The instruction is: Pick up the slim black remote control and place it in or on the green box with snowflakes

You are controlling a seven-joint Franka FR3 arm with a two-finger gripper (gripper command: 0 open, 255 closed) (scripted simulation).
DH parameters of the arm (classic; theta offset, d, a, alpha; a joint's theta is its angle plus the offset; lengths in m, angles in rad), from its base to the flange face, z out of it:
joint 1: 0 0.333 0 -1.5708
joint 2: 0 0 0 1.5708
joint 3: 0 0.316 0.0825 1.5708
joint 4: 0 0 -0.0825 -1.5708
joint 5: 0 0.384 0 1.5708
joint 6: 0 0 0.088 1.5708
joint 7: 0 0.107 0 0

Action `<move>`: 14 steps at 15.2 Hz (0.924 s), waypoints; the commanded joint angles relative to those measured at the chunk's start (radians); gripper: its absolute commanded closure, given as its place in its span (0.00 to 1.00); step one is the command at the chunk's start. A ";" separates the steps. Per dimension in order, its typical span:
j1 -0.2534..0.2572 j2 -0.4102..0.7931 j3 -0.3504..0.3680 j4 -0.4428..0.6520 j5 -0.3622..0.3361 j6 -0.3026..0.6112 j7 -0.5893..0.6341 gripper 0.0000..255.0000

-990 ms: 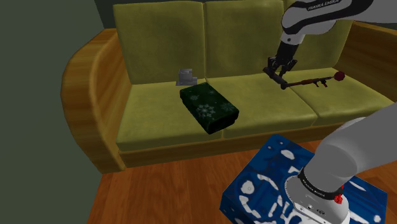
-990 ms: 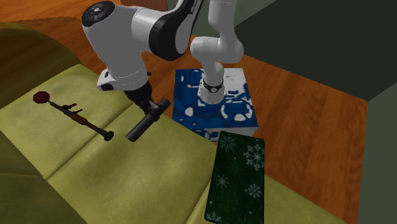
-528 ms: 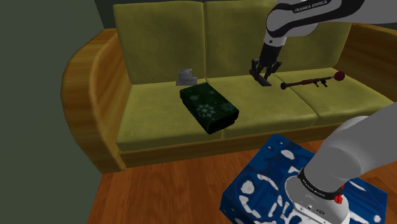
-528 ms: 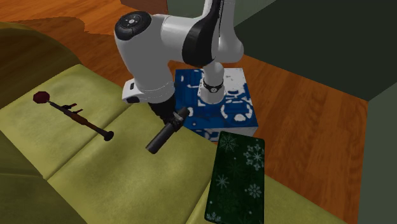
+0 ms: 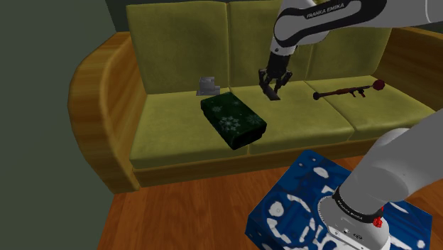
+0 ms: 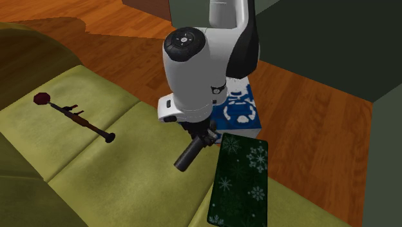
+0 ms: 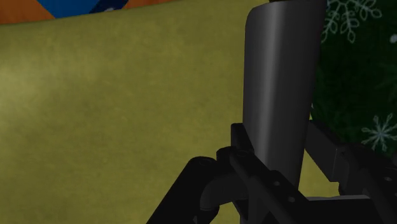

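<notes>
I have the slim black remote (image 6: 191,153) clamped between the fingers of the gripper (image 6: 207,137). The wrist view shows both black fingers pressed against its sides, with its long dark body running out ahead of the hand. The pickup therefore looks done to me. The remote hangs on a slant clear of the yellow-green sofa (image 5: 174,131), its free end pointing down toward the seat cushion. In the second exterior view that end sits just beside the edge of the green box with snowflakes (image 6: 243,174) but not over it. In the shoulder view the hand hovers above the middle cushion, a little to the right of the box, which lies flat on the seat. What's left, as I judge it, is the placing: shift the hand sideways until the remote is above the box's lid, bring it down, and let go. The remote's tilt is worth watching, since its low end could catch the box edge on the way across. The long brown rod with a red tip (image 5: 348,90) lies well apart on the far cushion and is out of my way.
</notes>
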 commanded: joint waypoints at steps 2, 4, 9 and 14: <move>0.033 0.038 0.049 0.030 0.019 0.011 0.072 1.00; 0.054 0.068 0.078 0.057 0.028 0.017 0.115 1.00; 0.101 0.157 0.145 0.142 0.043 0.027 0.222 1.00; 0.128 0.223 0.180 0.185 0.045 0.055 0.281 1.00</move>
